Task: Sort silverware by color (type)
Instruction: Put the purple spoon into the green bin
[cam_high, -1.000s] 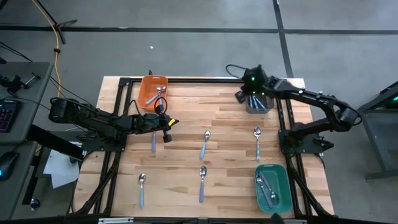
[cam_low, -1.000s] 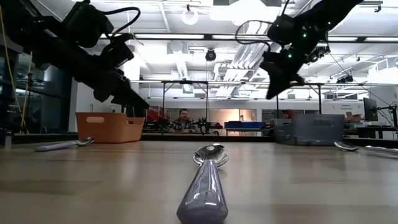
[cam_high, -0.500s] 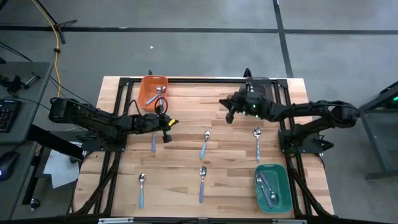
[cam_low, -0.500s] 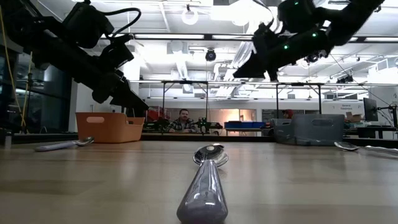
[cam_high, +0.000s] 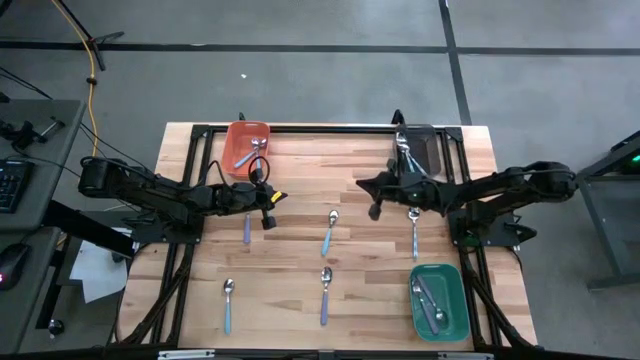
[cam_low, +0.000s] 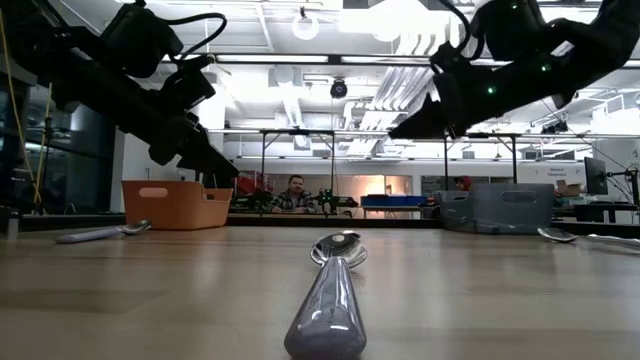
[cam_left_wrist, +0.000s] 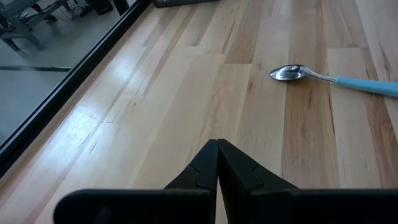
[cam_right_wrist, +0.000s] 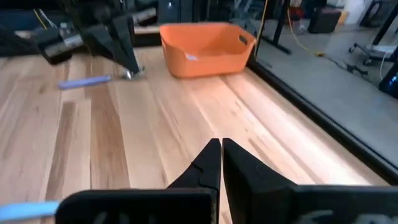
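Note:
Five pieces of silverware lie flat on the wooden table (cam_high: 300, 260): a purple-handled one (cam_high: 247, 229) near my left gripper, blue-handled spoons (cam_high: 329, 233) (cam_high: 413, 229) in the middle, and two more (cam_high: 228, 303) (cam_high: 325, 295) toward the near edge. My left gripper (cam_high: 270, 210) hovers shut and holds nothing, pointing at the middle spoon (cam_left_wrist: 298, 73). My right gripper (cam_high: 370, 195) hangs shut above the table centre with nothing between its fingers (cam_right_wrist: 221, 149), pointing toward the left side.
An orange bin (cam_high: 247, 145) with silverware stands at the far left, a grey bin (cam_high: 416, 148) with silverware at the far right, and a green bin (cam_high: 438, 302) with several pieces at the near right. A black frame (cam_high: 300, 129) runs along the table edges. A person sits beyond the table (cam_low: 295, 190).
My right gripper has swung away from above the grey bin toward the table's centre and near side, staying at about the same height. It has tipped from pointing steeply down to nearly level. My left arm has kept still.

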